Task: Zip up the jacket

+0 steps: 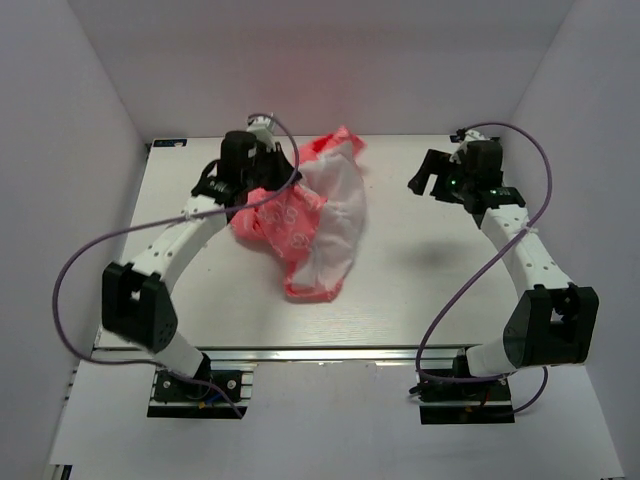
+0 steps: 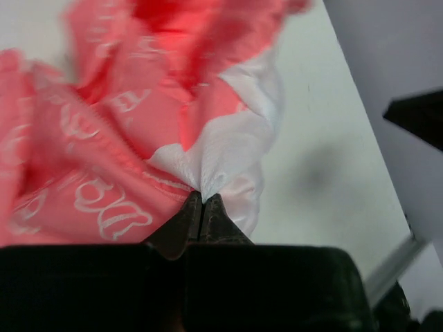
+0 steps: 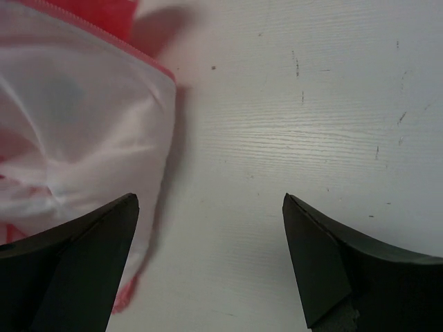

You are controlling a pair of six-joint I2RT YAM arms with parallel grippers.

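jacket (image 1: 300, 222) in left claw (image 2: 202, 198), right claw (image 3: 210, 202) apart

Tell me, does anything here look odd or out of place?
The jacket is bunched in a heap with white lining showing, pinched by the shut left gripper; the open right gripper holds nothing.

From above, cannot tell sleeve from hood on the jacket (image 1: 305, 225) — too bunched and small there to trace the zipper either. At the left wrist, blurred across the upper folds and cropped at top and left; cannot see how much cloth sits inside the pinched tips of the left tool (image 2: 202, 200). At the right wrist, cropped top and left — partly tucked behind one finger (image 3: 76, 256) of the right tool (image 3: 210, 207)
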